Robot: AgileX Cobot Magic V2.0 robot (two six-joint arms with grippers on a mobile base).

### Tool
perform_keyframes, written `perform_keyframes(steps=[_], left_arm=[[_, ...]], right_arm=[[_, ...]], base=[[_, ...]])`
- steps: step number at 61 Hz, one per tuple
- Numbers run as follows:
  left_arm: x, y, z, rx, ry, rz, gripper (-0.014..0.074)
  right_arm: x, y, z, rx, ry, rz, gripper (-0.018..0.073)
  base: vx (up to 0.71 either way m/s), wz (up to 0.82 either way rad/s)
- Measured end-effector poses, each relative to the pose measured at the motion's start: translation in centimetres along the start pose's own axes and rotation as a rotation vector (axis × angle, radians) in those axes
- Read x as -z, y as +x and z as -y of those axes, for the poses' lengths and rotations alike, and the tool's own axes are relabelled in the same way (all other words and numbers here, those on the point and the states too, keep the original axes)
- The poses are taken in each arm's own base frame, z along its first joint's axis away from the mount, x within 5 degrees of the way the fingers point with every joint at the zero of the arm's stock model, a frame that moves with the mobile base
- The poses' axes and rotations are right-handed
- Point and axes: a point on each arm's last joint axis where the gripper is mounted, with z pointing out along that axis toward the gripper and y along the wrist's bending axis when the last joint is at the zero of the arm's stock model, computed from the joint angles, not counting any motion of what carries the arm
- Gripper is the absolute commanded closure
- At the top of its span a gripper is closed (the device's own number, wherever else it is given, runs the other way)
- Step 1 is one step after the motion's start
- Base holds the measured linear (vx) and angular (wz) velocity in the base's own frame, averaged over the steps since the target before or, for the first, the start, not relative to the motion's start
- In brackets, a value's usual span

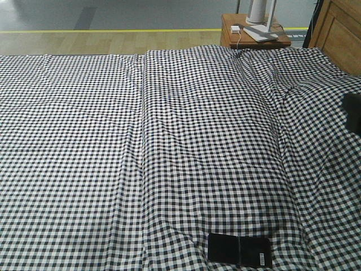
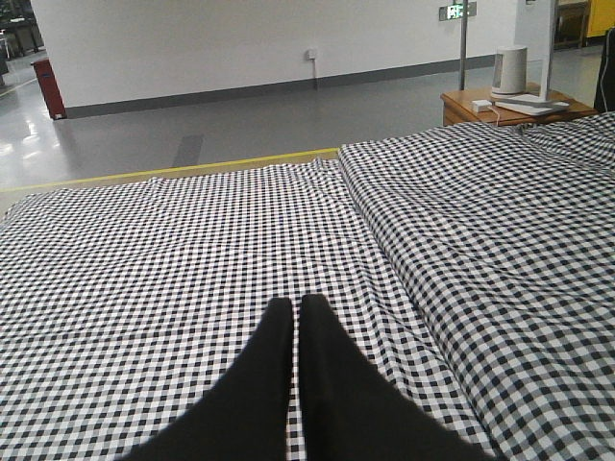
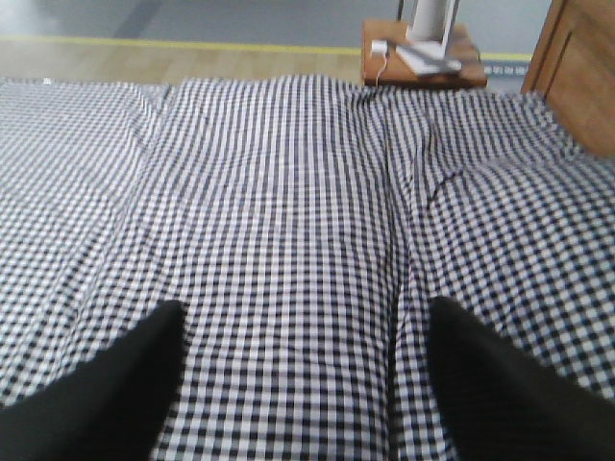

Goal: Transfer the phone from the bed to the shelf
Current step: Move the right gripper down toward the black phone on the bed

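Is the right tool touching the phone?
Apart. In the front view the phone lies alone on the bed, no tool at it; the right wrist view shows the open right tool over the bare bed.

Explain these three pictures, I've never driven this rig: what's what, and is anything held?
A two-armed robot faces a bed. The wide picture looks forward over it. The other two come from wrist cameras, so the black shapes at the bottom are the arms' own tools. The left tool is shut and the right tool is open; neither holds anything. The black phone lies flat on the bed, low in the front view. A bedside table stands past the far edge.
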Motion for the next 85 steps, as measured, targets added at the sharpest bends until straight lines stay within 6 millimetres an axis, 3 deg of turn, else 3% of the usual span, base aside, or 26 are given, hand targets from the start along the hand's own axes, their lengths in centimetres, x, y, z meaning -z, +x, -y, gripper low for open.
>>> perform_keyframes(steps=[12, 22, 34, 41, 50, 67, 85], left_arm=[[0.0, 0.0, 0.0, 0.0, 0.0, 0.0, 0.0596], [0.0, 0.0, 0.0, 0.0, 0.0, 0.0, 0.0596], [0.0, 0.0, 0.0, 0.0, 0.0, 0.0, 0.0596], [0.0, 0.0, 0.0, 0.0, 0.0, 0.0, 0.0596], [0.0, 0.0, 0.0, 0.0, 0.0, 0.0, 0.0596], [0.0, 0.0, 0.0, 0.0, 0.0, 0.0, 0.0596], [0.0, 0.0, 0.0, 0.0, 0.0, 0.0, 0.0596]], right_arm=[[-2.5, 0.9, 0.1, -0.005, -0.004, -0.091, -0.0158], [-3.4, 1.5, 0.1, -0.033, -0.013, -0.179, -0.0143], [-4.4, 0.2, 0.2, -0.075, -0.024, -0.318, -0.0137], [-5.5, -0.6, 2.3, -0.145, 0.018, -0.414, -0.0132], [-7.4, -0.1, 6.1, -0.226, 0.021, -0.533, -0.0127], [-12.9, 5.4, 11.1, -0.358, -0.124, -0.723, -0.0112], [-18.8, 12.6, 12.2, -0.417, -0.268, -0.886, -0.01]], base=[[0.0, 0.0], [0.0, 0.0], [0.0, 0.0], [0.0, 0.0], [0.0, 0.0], [0.0, 0.0], [0.0, 0.0]])
